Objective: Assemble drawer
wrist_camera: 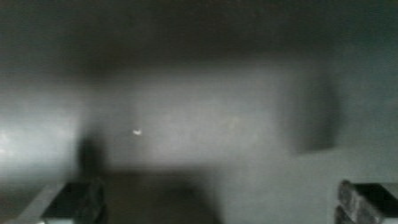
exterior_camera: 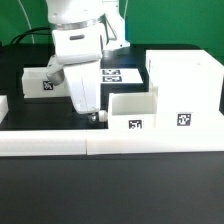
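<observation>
The tall boxy white housing [exterior_camera: 186, 85] stands at the exterior view's right, with a tag on its front. A small white tray [exterior_camera: 135, 110] with a tag sits in front of it, toward the middle. A second tray [exterior_camera: 44, 80] sits at the left. My gripper [exterior_camera: 96, 116] hangs low over the black table, just left of the middle tray and close to its side wall. In the wrist view the gripper [wrist_camera: 222, 205] is open, its fingertips [wrist_camera: 80, 200] wide apart with nothing between them. That view is blurred, and a dark grey surface fills it.
The long low white border wall [exterior_camera: 110, 146] runs along the front of the black table. The marker board [exterior_camera: 116, 73] lies flat behind the gripper. The white arm body [exterior_camera: 78, 40] stands over the middle of the table.
</observation>
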You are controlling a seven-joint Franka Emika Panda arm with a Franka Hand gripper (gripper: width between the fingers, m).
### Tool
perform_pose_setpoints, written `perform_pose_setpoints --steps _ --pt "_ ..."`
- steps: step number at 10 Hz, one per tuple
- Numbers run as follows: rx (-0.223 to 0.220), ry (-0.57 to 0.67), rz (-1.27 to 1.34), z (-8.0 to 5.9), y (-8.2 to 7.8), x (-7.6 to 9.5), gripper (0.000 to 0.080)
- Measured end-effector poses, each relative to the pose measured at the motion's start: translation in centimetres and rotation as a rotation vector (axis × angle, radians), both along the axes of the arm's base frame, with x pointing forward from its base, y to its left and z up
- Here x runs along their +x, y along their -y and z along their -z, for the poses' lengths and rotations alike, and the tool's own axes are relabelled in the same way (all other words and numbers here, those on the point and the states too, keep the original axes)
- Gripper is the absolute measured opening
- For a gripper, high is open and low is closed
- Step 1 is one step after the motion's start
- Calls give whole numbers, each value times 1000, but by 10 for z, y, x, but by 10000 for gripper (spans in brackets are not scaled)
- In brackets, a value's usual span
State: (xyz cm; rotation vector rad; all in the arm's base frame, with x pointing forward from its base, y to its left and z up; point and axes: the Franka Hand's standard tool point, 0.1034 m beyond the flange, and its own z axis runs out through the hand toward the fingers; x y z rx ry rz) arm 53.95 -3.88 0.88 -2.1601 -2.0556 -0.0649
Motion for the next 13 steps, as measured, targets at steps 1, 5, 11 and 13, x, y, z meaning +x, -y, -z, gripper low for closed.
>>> perform_pose_setpoints --steps 1,5,11,13 --pt "0 0 2 0 1 0 649" --pt "5 11 -11 3 -5 1 649" --pt "10 45 -46 -1 -36 12 649" --pt "10 44 -45 -1 -36 11 649"
